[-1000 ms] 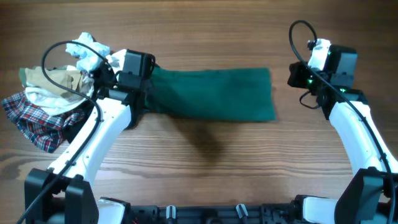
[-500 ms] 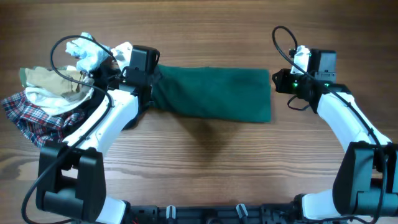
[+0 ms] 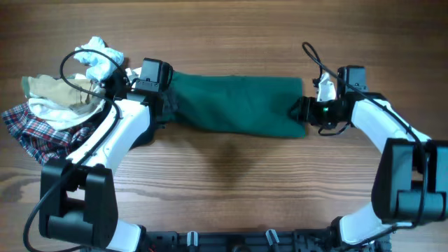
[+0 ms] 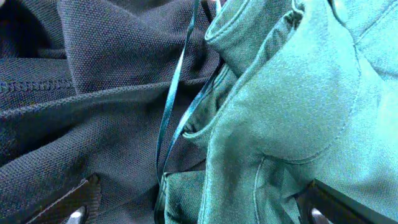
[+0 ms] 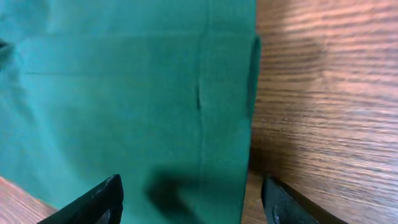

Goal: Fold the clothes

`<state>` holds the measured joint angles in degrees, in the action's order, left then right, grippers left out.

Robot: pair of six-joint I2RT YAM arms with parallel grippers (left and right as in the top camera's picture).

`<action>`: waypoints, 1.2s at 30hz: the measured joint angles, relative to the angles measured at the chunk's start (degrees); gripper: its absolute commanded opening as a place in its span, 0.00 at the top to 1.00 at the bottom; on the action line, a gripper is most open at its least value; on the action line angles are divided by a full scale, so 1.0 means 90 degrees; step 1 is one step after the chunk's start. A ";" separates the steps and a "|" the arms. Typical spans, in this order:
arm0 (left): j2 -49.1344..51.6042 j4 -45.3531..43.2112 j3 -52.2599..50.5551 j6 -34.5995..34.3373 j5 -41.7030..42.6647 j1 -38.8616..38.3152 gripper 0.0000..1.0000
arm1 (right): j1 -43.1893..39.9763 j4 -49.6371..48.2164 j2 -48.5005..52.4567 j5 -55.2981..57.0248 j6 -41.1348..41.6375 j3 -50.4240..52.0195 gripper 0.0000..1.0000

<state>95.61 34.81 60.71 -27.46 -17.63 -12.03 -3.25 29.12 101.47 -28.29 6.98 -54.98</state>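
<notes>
The dark green garment (image 3: 238, 105) lies as a long folded strip across the middle of the table. My left gripper (image 3: 165, 98) sits at its left end, open. In the left wrist view, bunched green cloth (image 4: 292, 106) and a dark knit fabric (image 4: 81, 106) lie between the wide jaws of the left gripper (image 4: 199, 211), pinched by neither. My right gripper (image 3: 302, 112) is at the strip's right end, open. In the right wrist view the right gripper (image 5: 193, 205) straddles the edge of the green garment (image 5: 124, 93) without holding it.
A heap of other clothes lies at the far left: white (image 3: 98, 59), beige (image 3: 52, 91), red-blue plaid (image 3: 31, 133) and black (image 3: 87, 136). Bare wooden table (image 3: 231, 182) lies in front of the strip and to its right (image 5: 323, 93).
The left gripper has opened at the garment's left end. The right gripper has moved left and down onto the strip's right edge, and its jaws have spread apart.
</notes>
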 measured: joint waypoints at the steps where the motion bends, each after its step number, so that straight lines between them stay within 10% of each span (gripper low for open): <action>1: 0.0000 0.0000 0.0000 0.0000 0.0000 0.0000 0.00 | 0.0000 -0.0073 0.0092 -0.0061 0.0000 -0.0002 0.28; 7: 0.0000 0.0005 0.0000 0.0000 0.0000 0.0000 0.00 | 0.0024 -0.0410 0.0420 -0.0969 0.0000 -0.0039 0.28; 12: 0.0000 0.0024 0.0000 0.0002 0.0002 0.0000 0.00 | 0.0580 -0.0583 0.0585 -0.1234 0.0095 -0.0036 0.88; 25: 0.0002 0.0279 0.0000 0.0002 0.0141 0.0000 0.00 | -0.1438 -0.0189 0.0595 -0.1285 -0.0651 -0.0036 0.96; 36: 0.0002 0.0308 0.0000 0.0002 0.0143 0.0000 0.00 | -0.2302 0.2582 0.0665 -0.0772 -0.1763 -0.2050 0.96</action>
<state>95.64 37.58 60.71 -27.44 -16.34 -12.03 -23.97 52.36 107.46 -35.24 -8.88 -73.43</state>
